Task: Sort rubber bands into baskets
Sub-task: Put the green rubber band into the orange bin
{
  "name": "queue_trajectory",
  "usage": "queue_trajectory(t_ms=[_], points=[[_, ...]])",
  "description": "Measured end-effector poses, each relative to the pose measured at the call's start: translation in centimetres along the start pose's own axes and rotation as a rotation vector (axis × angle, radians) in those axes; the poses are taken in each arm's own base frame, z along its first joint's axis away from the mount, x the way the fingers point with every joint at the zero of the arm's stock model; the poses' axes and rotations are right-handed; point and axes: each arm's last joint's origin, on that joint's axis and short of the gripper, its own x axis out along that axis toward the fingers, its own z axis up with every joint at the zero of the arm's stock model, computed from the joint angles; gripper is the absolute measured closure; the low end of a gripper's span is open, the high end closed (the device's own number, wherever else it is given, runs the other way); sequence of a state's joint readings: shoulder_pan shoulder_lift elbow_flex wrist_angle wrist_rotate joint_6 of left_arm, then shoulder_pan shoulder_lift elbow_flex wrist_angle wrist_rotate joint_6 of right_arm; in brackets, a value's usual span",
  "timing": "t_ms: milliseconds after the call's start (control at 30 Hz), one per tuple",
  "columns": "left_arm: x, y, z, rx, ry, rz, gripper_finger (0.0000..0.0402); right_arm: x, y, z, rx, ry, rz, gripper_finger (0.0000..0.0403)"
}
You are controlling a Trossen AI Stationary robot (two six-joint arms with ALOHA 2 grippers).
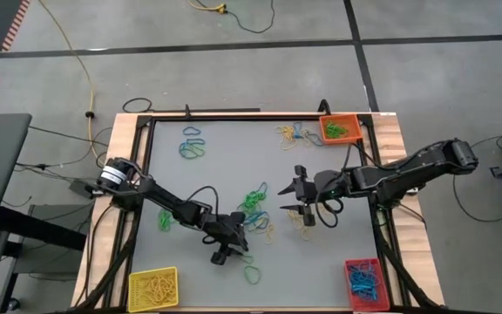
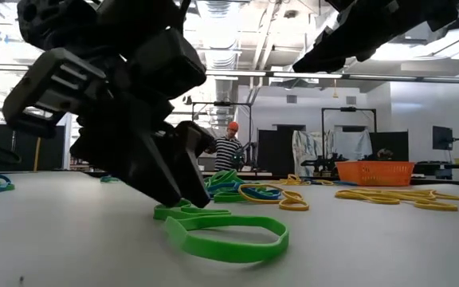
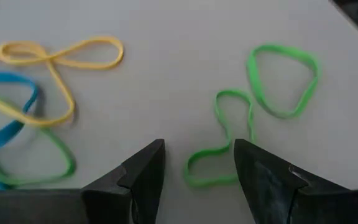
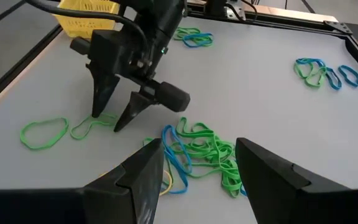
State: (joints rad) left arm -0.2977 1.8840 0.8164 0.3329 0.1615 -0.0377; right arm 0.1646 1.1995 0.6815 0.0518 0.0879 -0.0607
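now pick step; left pincer [image 3: 197,163] released, tips down on worktop [image 1: 225,148], straddling twisted green band [image 3: 219,146]; second green loop [image 3: 283,79] just beside; right pincer [image 4: 197,165] released, waiting above mixed pile [image 4: 204,152]; next, likely: clench on band, lift, carry to orange basket [image 1: 340,129], which holds green.

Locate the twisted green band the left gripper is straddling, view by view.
High: twisted green band low centre, just below the left gripper.
Low: centre foreground, under the dark fingers.
Left wrist: between the open fingers.
Right wrist: left of centre, at the far gripper's tips.
Shared landmark: the round green band beside it.
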Motion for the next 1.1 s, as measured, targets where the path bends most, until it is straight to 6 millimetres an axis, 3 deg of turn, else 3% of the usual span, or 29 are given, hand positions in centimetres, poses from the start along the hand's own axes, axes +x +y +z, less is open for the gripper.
queue_trajectory(t_ms=[167, 400, 467, 800, 1100], points=[[0.0, 0.0, -0.1, 0.001, 0.009, -0.01, 0.0254, 0.0, 0.0, 0.0, 0.0, -0.004, -0.001, 0.0173], [0.0, 0.0, -0.5, 0.025, 0.05, -0.014, 0.0375, 0.0, 0.0, 0.1, 0.001, -0.008, 0.0, 0.0173], [0.0, 0.0, -0.5, 0.023, 0.054, -0.024, 0.0394, 0.0, 0.0, 0.1, 0.001, -0.009, -0.001, 0.0173], [-0.5, 0.0, 0.5, 0.084, 0.07, -0.006, 0.0401, 0.0, 0.1, 0.1, 0.005, -0.01, 0.005, 0.0173], [-2.2, 1.3, 3.2, 0.174, 0.071, 0.161, 0.0402, -0.1, 1.0, 0.2, -0.009, -0.013, 0.035, 0.0173]])
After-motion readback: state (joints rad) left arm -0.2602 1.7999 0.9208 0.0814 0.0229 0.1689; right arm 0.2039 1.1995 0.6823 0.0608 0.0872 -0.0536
